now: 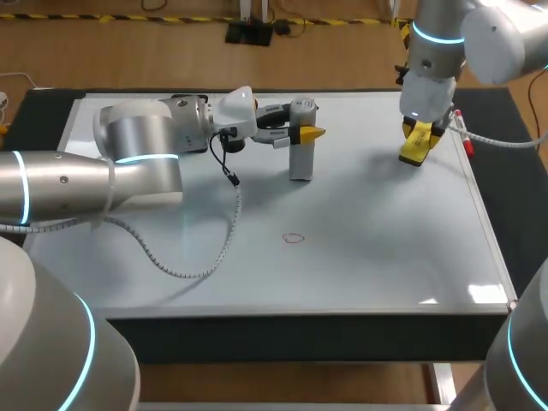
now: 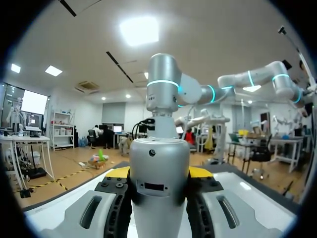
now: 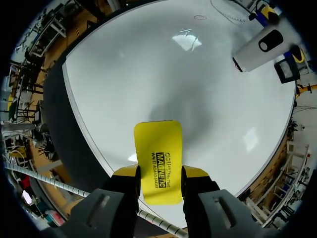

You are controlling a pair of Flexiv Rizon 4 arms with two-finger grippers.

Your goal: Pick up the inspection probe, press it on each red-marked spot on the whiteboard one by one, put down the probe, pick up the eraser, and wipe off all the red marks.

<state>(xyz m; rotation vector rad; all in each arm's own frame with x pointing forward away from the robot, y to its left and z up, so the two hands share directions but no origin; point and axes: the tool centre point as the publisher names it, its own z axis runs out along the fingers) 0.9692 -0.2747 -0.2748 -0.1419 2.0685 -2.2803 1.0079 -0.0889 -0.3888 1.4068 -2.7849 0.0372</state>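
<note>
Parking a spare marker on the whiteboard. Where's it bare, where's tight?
Bare: near right of the glossy white whiteboard, between the small red ring mark and the right frame. Tight: far left, under the left arm and its grey coiled cable; around the grey cylindrical probe and yellow rectangular eraser.

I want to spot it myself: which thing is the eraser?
Look at the big whiteboard, then its far right edge. There the right gripper pinches the eraser: a flat yellow block, unlike the tall grey probe farther left.
</note>
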